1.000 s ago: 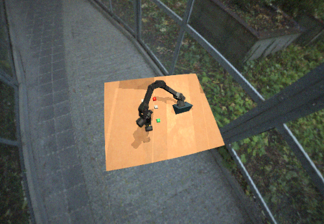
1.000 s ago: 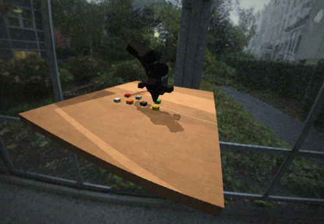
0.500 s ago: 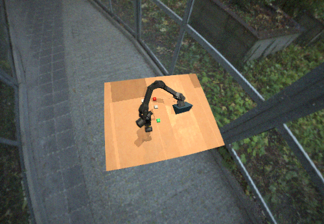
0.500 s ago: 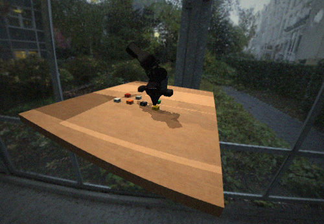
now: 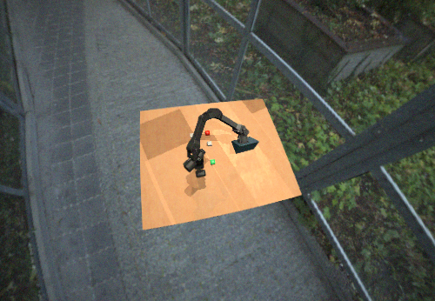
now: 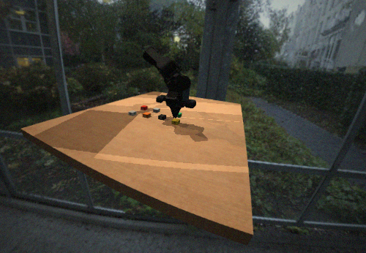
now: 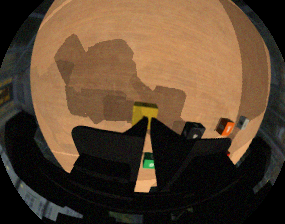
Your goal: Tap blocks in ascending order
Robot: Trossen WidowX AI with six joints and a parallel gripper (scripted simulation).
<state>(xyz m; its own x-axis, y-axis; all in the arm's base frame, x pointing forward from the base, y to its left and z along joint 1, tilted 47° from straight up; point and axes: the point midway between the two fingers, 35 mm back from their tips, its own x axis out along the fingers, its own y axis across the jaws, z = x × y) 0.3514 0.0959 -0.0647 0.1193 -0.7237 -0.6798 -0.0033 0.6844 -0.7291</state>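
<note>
One yellow block [image 7: 145, 108] sits square-on just beyond our clenched, empty hand [image 7: 150, 124]; we see no long axis.

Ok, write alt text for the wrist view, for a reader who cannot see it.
The shut, empty gripper points down at the wooden table, its tips just short of a yellow block. A green block shows between the fingers, a black block and an orange block lie to the right, and the arm's shadow spreads beyond.

Seven blocks lie on the desk [image 6: 205, 183]. In the exterior view, the nearest block [image 6: 176, 121] sits directly below the gripper [image 6: 176, 115]; five lie left of it, one behind.
</note>
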